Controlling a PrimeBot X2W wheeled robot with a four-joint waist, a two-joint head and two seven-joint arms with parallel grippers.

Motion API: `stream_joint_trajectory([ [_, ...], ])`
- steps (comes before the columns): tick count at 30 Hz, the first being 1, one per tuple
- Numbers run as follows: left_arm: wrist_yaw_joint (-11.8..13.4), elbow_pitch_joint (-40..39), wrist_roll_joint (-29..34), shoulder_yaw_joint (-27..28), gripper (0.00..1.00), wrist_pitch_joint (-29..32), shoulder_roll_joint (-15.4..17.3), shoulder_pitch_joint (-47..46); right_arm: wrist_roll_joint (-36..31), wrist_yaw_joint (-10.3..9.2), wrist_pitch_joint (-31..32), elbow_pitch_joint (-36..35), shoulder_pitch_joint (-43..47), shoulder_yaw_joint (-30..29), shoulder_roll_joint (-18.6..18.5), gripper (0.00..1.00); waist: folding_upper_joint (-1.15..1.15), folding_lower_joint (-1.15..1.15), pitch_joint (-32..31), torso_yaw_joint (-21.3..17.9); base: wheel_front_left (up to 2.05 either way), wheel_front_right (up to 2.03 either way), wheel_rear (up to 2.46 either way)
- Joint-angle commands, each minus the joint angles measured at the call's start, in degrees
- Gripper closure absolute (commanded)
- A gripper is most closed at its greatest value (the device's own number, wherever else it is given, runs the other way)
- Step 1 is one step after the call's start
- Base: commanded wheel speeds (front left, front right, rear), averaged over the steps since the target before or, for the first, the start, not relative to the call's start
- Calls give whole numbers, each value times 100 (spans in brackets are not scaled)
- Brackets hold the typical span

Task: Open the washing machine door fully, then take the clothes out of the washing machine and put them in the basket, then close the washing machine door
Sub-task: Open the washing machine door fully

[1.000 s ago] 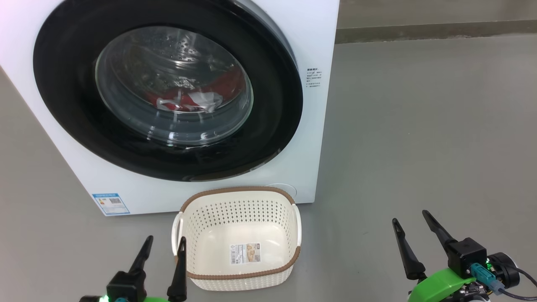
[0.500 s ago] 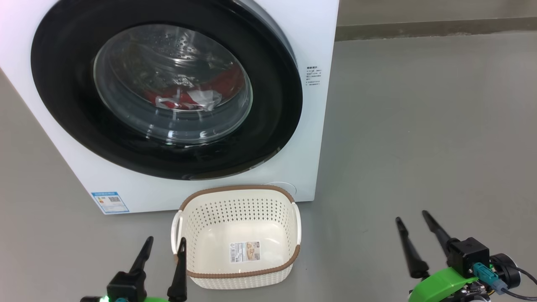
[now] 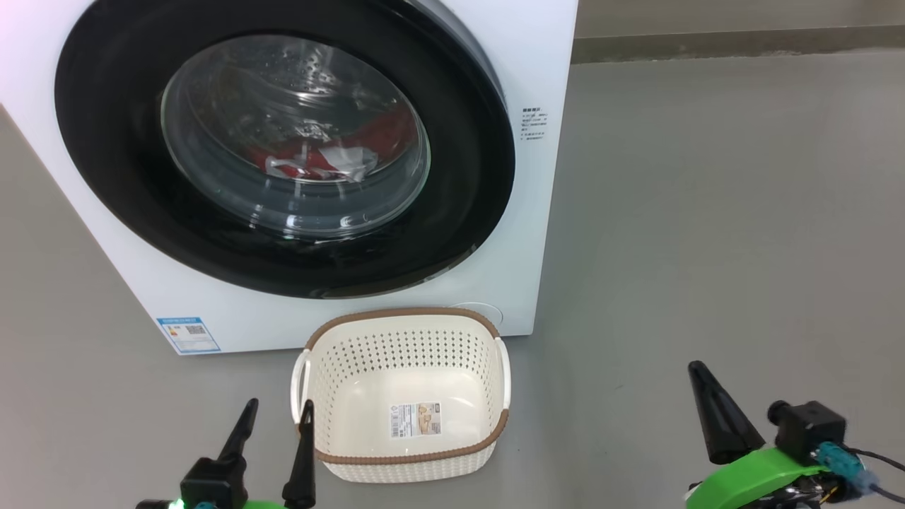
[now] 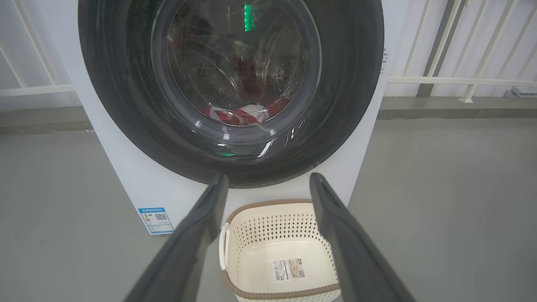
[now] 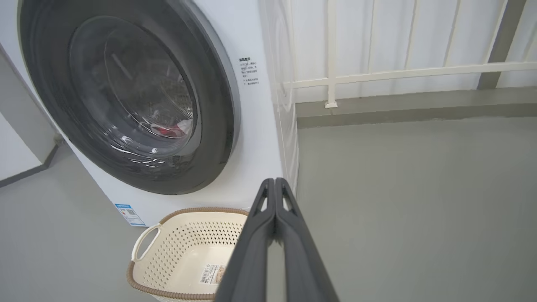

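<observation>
Door check: you have the washing machine door point(image 3: 113, 162) lying shut against the front of the washing machine point(image 3: 537, 233), its black rim flat on the white panel. Through the glass window you can make out the clothes point(image 3: 318, 159), red with white patches, low in the drum. The basket point(image 3: 403, 314) stands upright on the grey floor point(image 3: 707, 212) just in front of the machine, below the door's lower edge, with a paper label point(image 3: 416, 420) on its bare bottom. Your left gripper point(image 3: 278, 404) has its fingers spread apart and holds nothing. It hovers well above and back from the basket, and in the head view the nearer fingertip only seems to touch the rim. Your right gripper point(image 3: 700, 375) has its fingers pressed together tip to tip with nothing between them, over bare floor well to the right of the basket. A blue label point(image 3: 188, 334) sits at the lower left corner of the machine's front. A white railing point(image 5: 377, 73) runs behind the machine.
</observation>
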Motion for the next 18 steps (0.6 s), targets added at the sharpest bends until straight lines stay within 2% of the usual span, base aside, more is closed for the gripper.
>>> stream_joint_trajectory([
  [1, 28, -155, -33, 158, 0, -70, 40, -277, 364, 2, -78, -75, -303, 145, -34, 100, 0, 0, 16, 10, 0, 0, 0],
  [10, 34, -247, -39, 101, 0, -70, 37, -310, 2909, 2, -64, 224, -654, 289, -27, 100, 0, 0, 154, 43, 0, 0, 0],
  [18, 63, -428, -78, 36, 0, -70, 35, -460, 5058, 2, 388, 321, -1189, 185, -162, 100, 0, 0, 490, 117, 0, 0, 0],
])
